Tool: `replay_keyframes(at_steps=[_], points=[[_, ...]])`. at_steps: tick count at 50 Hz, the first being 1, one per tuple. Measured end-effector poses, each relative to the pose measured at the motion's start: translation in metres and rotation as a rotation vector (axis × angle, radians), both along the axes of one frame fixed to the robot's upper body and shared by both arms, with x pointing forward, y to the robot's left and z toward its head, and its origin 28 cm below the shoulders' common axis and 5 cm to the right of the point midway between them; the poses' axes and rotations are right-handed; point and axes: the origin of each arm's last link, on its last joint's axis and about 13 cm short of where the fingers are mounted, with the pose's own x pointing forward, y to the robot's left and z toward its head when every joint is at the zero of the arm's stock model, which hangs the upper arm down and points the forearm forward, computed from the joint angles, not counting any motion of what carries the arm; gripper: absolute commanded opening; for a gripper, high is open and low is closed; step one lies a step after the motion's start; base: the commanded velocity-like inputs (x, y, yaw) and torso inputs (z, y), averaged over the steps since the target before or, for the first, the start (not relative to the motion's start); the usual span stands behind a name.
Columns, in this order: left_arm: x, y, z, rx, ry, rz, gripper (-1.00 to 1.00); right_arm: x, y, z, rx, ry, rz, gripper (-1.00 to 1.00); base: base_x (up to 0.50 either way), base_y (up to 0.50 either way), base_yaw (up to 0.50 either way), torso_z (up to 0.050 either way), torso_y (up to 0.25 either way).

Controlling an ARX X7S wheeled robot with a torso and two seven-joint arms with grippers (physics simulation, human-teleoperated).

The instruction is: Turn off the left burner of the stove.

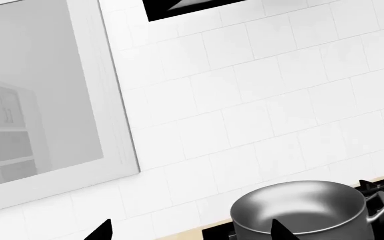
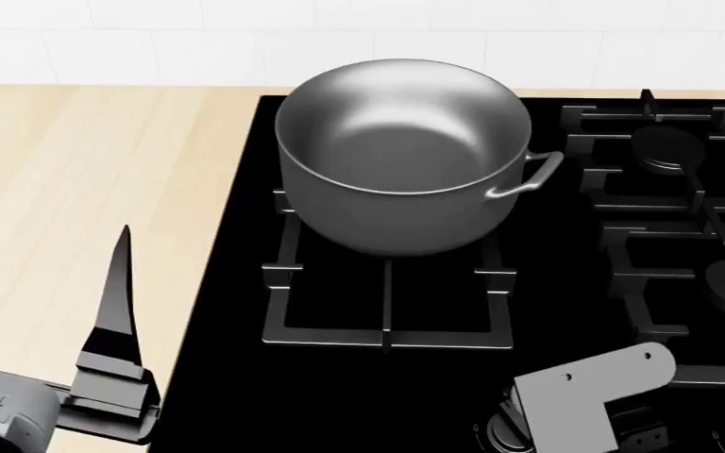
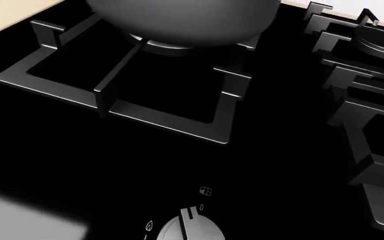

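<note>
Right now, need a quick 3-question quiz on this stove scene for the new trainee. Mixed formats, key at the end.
1. True or false: the steel pot stands on the left burner grate of the stove.
2. Multiple choice: over what does the left gripper hang in the head view? A) the wooden counter beside the stove B) inside the pot C) the right-hand burners
3. Fill in: in the right wrist view a round ____ shows on the black glass in front of the grate, with small markings around it.

Key: 1 true; 2 A; 3 knob
</note>
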Motion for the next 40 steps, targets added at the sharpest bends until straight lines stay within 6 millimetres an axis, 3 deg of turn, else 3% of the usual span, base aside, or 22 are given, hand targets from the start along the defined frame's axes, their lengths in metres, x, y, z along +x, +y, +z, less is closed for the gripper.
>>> replay_keyframes(at_steps=[40], points=[[-0.0005,-0.0012,-0.0005,0.005,0.002,-0.003,1.00,-0.0010,-0.0069,-0.0006,0.006,0.003,0.031,1.00,0.00,0.00,0.00,0.000,0.000]])
